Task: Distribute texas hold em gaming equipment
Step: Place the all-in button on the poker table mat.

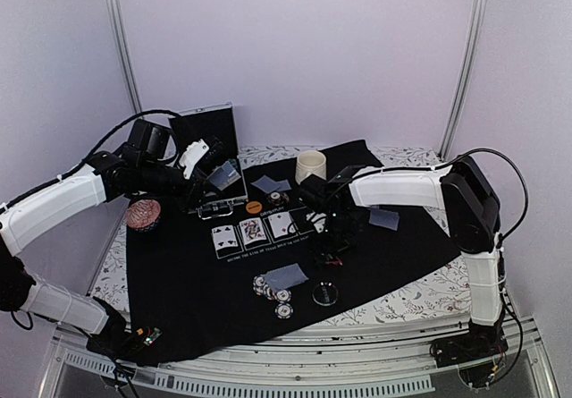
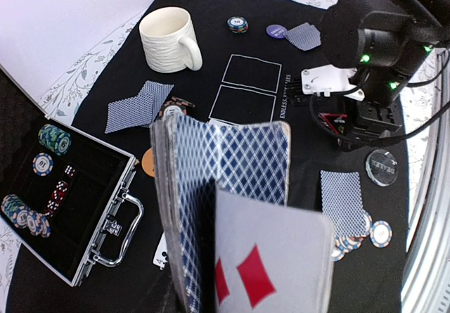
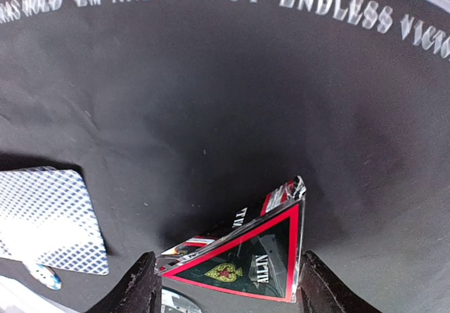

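Risk first: triangle token (image 3: 246, 253) is pinched by its thin edges between my right fingers (image 3: 140, 292), which are closed down to the token's width. It hangs tilted over the black mat (image 3: 211, 116), in front of the printed boxes. An edge-only grip could let it pivot or pop out if I squeeze harder or swing. If I release at this tilt, I'd expect it to land on an edge and flop either way, maybe onto the face-down card (image 3: 49, 214) near it.

My left fingers (image 1: 204, 183) are hidden behind the deck (image 2: 218, 179) in the wrist view. The deck stands upright in mid-air, so I judge them clamped on it (the gap itself I can't see). It's held near the open case (image 2: 70, 214) at the left of the desk (image 1: 411, 295). The front card, a red diamonds face, sits lower than the rest. It looks loose, so any jolt could drop it face-up.

Readable text:
- Mat: "HOLD 'EM AND ENJOY ENDLESS VIC…", cut off by the frame.
- Triangle: looks like "ALL IN", seen upside down, so I'm not certain.
- The clear disc (image 2: 382, 167) reads "DEALER".
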Robot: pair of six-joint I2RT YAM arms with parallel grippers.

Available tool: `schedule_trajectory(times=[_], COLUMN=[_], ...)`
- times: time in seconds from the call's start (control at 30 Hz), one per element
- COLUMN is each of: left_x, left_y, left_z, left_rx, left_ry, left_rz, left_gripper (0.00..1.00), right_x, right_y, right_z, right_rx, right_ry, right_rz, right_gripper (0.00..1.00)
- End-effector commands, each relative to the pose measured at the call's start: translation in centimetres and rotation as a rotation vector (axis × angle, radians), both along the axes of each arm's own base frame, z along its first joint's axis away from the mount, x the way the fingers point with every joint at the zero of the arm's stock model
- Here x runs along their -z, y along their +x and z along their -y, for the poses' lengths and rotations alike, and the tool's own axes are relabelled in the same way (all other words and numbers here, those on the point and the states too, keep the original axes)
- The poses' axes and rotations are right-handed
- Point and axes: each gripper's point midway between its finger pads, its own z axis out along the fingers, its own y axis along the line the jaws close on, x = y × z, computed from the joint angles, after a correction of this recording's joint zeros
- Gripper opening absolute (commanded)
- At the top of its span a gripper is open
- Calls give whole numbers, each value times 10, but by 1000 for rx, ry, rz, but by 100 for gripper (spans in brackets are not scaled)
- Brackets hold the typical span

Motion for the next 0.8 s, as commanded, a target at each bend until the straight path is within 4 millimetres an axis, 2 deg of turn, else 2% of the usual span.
schedule_trajectory(times=[0.0, 0.17, 0.27, 0.37, 0.43, 0.57, 0.67, 0.73, 0.77], left_x=[-8, -9, -8, -8, -7, -6, -5, -5, -5], left_y=[1, 2, 1, 2, 1, 2, 2, 2, 2], left_z=[0, -1, 0, 0, 0, 1, 1, 1, 2], left_rx=[7, 6, 8, 6, 8, 10, 11, 13, 14], left_ry=[-21, -19, -20, -19, -20, -20, -20, -20, -20], left_rz=[30, 34, 31, 29, 28, 24, 20, 19, 20], left_gripper=[26, 26, 26, 26, 26, 26, 26, 26, 26], right_x=[-31, -66, -86, -96, -95, -86, -78, -65, -52], right_y=[36, 81, 120, 165, 194, 245, 274, 287, 290], right_z=[5, 33, 61, 100, 129, 165, 175, 179, 180], right_rx=[18, 61, 102, 173, 228, 297, 325, 333, 333], right_ry=[24, 56, 70, 68, 66, 65, 75, 66, 53], right_rz=[98, 196, 274, 344, 376, 429, 456, 453, 436], right_gripper=[52, 51, 51, 49, 48, 48, 48, 48, 48])
